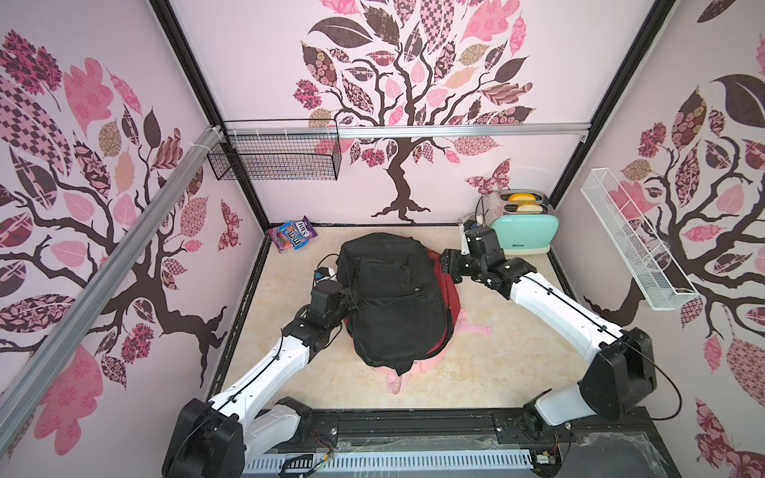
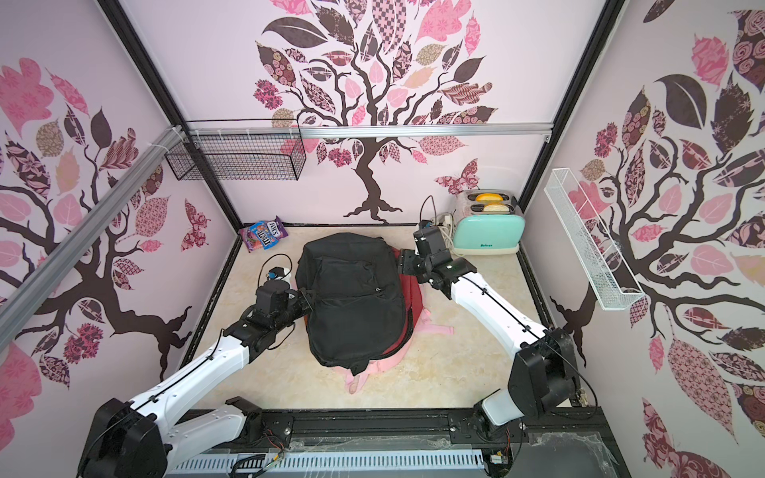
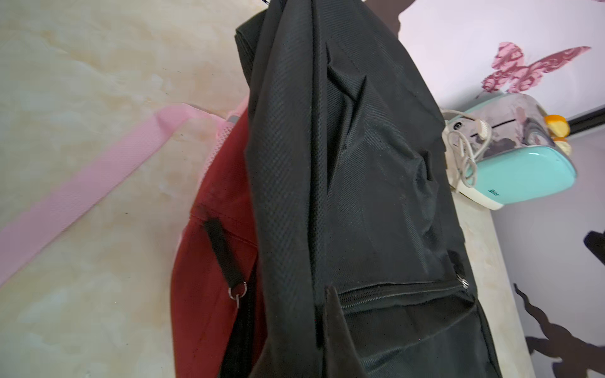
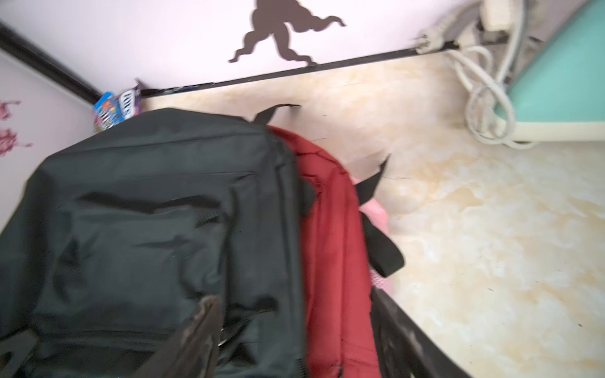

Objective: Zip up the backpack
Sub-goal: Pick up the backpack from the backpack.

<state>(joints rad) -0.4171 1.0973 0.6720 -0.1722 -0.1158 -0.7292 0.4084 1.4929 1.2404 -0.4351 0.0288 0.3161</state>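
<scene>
A black backpack (image 1: 393,298) (image 2: 356,298) lies flat mid-table, with red fabric (image 1: 449,294) and pink straps (image 1: 476,329) showing along its right and near edges. My left gripper (image 1: 351,304) (image 2: 308,299) is at the bag's left edge, shut on a fold of black fabric (image 3: 284,196). A black zipper tab with a metal ring (image 3: 237,291) hangs on the red side. The front pocket zipper (image 3: 399,294) is closed. My right gripper (image 1: 449,267) (image 4: 304,333) stands open at the bag's far right corner, its jaws straddling the black and red edge without holding it.
A mint toaster (image 1: 523,234) with bread and a coiled cord sits at the back right, close to my right wrist. A candy bag (image 1: 293,235) lies back left. The small blue-and-white part with a cable (image 1: 325,272) beside the bag is my left wrist camera. Wire baskets (image 1: 277,157) (image 1: 633,244) hang on the walls.
</scene>
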